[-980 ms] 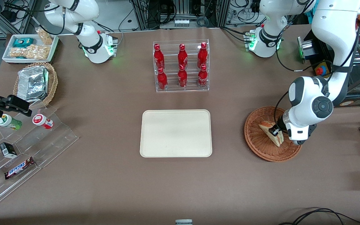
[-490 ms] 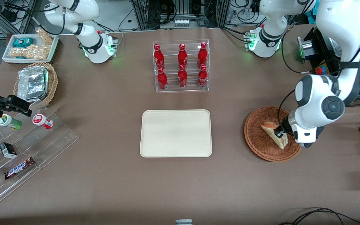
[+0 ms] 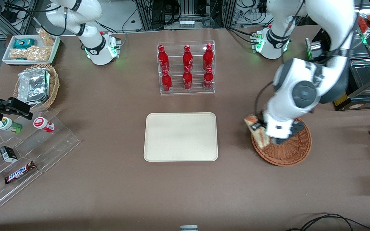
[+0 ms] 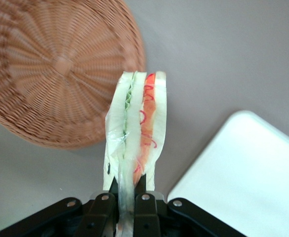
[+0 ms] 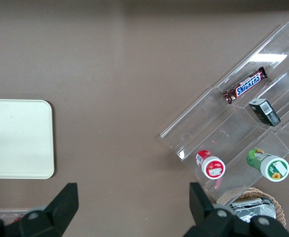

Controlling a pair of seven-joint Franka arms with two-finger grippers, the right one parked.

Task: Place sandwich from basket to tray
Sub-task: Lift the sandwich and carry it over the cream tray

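Wrapped sandwich [image 4: 136, 129] clamped upright in the pincer [image 4: 128, 193] above basket [image 4: 50, 64] rim

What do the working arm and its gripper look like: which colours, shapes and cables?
The left arm has glossy white rounded shells with dark grey round joint caps, and a thin black cable loops beside its wrist. Its base glows green. The gripper, beside the basket, has a black body, black fingers and small silver screws.

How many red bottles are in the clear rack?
6 red bottles stand in the clear rack: three on the upper step, three on the lower. None looks hidden. The gripper holds the sandwich above the basket's edge.
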